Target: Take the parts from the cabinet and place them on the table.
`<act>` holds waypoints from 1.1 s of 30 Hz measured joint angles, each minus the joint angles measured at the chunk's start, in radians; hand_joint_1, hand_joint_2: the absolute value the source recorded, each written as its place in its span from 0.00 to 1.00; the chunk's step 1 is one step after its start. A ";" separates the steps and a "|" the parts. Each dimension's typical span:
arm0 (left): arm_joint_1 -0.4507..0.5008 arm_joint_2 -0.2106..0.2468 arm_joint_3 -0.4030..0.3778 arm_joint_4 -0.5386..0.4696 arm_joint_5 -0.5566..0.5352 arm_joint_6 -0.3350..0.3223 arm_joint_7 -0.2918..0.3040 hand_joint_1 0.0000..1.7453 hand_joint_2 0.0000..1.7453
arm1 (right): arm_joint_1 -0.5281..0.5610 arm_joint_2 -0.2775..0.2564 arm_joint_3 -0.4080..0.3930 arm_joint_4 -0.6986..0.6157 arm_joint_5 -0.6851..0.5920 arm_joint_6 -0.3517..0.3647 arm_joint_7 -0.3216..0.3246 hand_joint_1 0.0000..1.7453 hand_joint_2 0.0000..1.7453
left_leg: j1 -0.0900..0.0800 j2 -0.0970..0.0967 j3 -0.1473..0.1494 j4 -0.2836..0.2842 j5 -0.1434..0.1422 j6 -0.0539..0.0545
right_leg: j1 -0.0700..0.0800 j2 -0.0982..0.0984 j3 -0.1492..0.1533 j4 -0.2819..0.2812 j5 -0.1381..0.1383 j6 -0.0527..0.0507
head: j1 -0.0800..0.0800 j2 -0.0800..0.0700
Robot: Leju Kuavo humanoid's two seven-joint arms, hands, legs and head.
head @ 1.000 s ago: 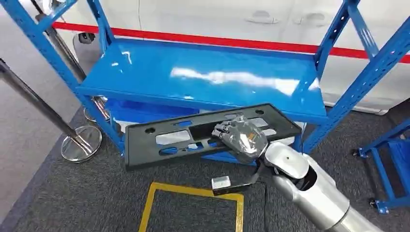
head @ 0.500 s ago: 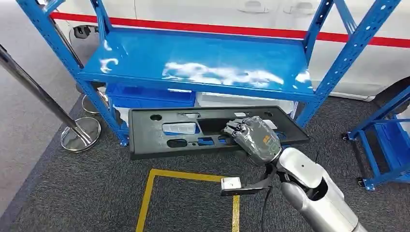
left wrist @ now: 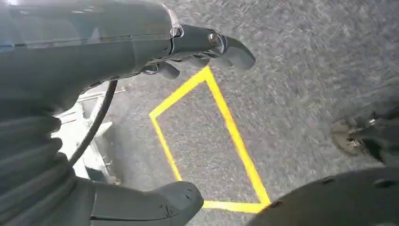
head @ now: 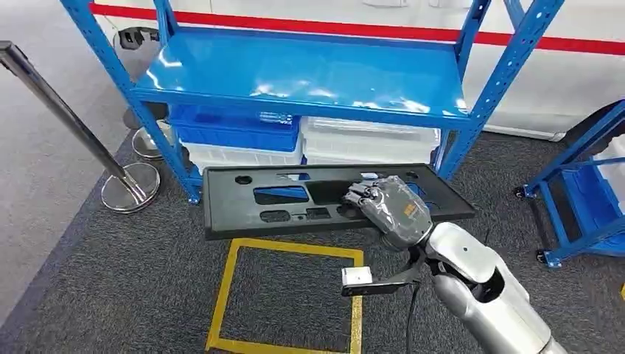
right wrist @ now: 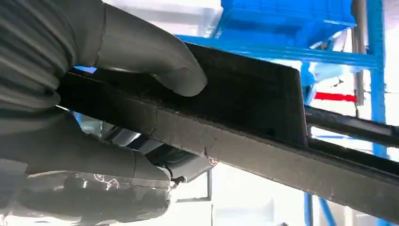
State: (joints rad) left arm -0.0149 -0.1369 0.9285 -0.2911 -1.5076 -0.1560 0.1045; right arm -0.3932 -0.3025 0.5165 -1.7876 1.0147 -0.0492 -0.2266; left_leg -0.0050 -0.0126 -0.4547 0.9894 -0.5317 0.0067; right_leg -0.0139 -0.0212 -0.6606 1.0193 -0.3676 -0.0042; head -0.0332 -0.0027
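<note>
A long black plastic panel (head: 258, 203) with several cut-outs hangs level in front of the blue shelving rack (head: 295, 74), clear of its shelves. My right hand (head: 387, 206) grips the panel near its right end. In the right wrist view the thumb lies on top of the black panel (right wrist: 244, 117) and the fingers wrap beneath it, so my right hand (right wrist: 94, 117) clamps its edge. My left hand (left wrist: 141, 94) hangs over the grey carpet, fingers apart, holding nothing.
Blue and white bins (head: 309, 140) sit on the rack's lower shelf. A yellow taped square (head: 287, 295) marks the carpet in front of me. A chrome stanchion post (head: 110, 162) stands at the left, and another blue rack (head: 582, 199) at the right.
The whole view has shifted back from the rack, so the lower bins now show. The panel, still held by my right hand, has levelled out and sits farther from the shelf.
</note>
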 joint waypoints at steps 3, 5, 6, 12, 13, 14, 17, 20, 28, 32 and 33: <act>-0.003 0.000 0.001 0.000 0.000 0.000 0.000 0.00 1.00 | 0.000 0.003 0.000 0.003 -0.001 0.000 -0.001 1.00 1.00 | 0.006 0.010 -0.024 -0.015 0.042 0.027 | 0.000 0.010 -0.018 0.025 -0.046 0.015 | 0.000 0.000; -0.004 0.000 0.002 0.000 0.002 0.000 0.000 0.00 1.00 | -0.002 0.005 0.000 0.004 -0.003 0.001 -0.001 1.00 1.00 | 0.004 0.011 -0.057 -0.011 0.067 0.037 | -0.002 0.011 -0.047 0.151 -0.184 0.017 | 0.000 0.000; -0.004 0.000 0.003 0.000 0.005 0.000 -0.001 0.00 1.00 | -0.002 0.005 0.000 0.005 -0.005 0.003 -0.004 1.00 1.00 | 0.002 0.011 -0.076 -0.008 0.080 0.038 | -0.002 0.011 -0.057 0.223 -0.229 0.018 | 0.000 0.000; -0.014 0.000 0.053 0.000 0.039 -0.016 -0.003 0.00 1.00 | -0.030 0.005 0.019 0.030 -0.028 0.013 -0.011 1.00 1.00 | 0.001 0.009 -0.193 0.045 0.133 0.021 | -0.005 0.007 0.129 0.107 -0.143 0.012 | 0.000 0.000; -0.015 0.000 0.062 0.000 0.045 -0.021 0.003 0.00 1.00 | -0.041 0.005 0.026 0.034 -0.035 0.013 -0.012 1.00 1.00 | -0.003 0.011 -0.204 0.053 0.139 0.016 | 0.003 0.009 0.178 0.020 -0.179 0.010 | 0.000 0.000; -0.015 0.000 0.074 0.000 0.050 -0.025 0.010 0.00 1.00 | -0.050 0.005 0.029 0.039 -0.043 0.014 -0.013 1.00 1.00 | -0.003 0.010 -0.210 0.048 0.153 0.009 | 0.006 0.010 0.180 0.004 -0.189 0.007 | 0.000 0.000; -0.019 0.000 0.098 0.000 0.053 -0.034 0.032 0.00 1.00 | -0.061 0.005 0.039 0.057 -0.061 0.021 -0.019 1.00 1.00 | -0.001 0.004 -0.228 0.038 0.180 -0.008 | -0.001 0.004 0.150 -0.009 -0.155 -0.012 | 0.000 0.000; -0.018 -0.002 0.116 0.000 0.056 -0.034 0.037 0.00 1.00 | -0.066 0.000 0.055 0.074 -0.066 0.025 -0.022 1.00 1.00 | 0.008 0.005 -0.264 0.164 0.013 -0.033 | 0.002 -0.008 0.116 -0.007 -0.121 -0.030 | 0.000 0.000; -0.029 -0.002 0.134 0.000 0.050 -0.018 0.014 0.00 1.00 | -0.075 -0.003 0.068 0.095 -0.075 0.024 -0.023 1.00 1.00 | 0.008 -0.007 -0.030 0.037 0.013 -0.030 | 0.004 -0.012 0.003 0.017 -0.042 -0.007 | 0.000 0.000; -0.023 -0.003 0.140 0.000 0.043 -0.029 -0.032 0.00 1.00 | -0.080 -0.004 0.071 0.100 -0.079 0.024 -0.024 1.00 1.00 | 0.009 -0.005 -0.040 -0.003 0.030 0.002 | 0.000 -0.012 -0.002 -0.003 -0.001 0.015 | 0.000 0.000; -0.023 -0.004 0.140 0.000 0.043 -0.043 -0.063 0.00 1.00 | -0.080 -0.004 0.071 0.103 -0.082 0.024 -0.025 1.00 1.00 | 0.012 -0.002 -0.041 -0.005 0.043 0.011 | -0.002 -0.008 -0.011 0.006 -0.022 0.019 | 0.000 0.000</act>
State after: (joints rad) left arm -0.0380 -0.1408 1.0681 -0.2914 -1.4648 -0.1994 0.0418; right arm -0.4734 -0.3063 0.5871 -1.6850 0.9323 -0.0248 -0.2514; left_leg 0.0074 -0.0146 -0.4954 0.9847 -0.4886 0.0179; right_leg -0.0160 -0.0293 -0.6715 1.0251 -0.3893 0.0147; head -0.0332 -0.0027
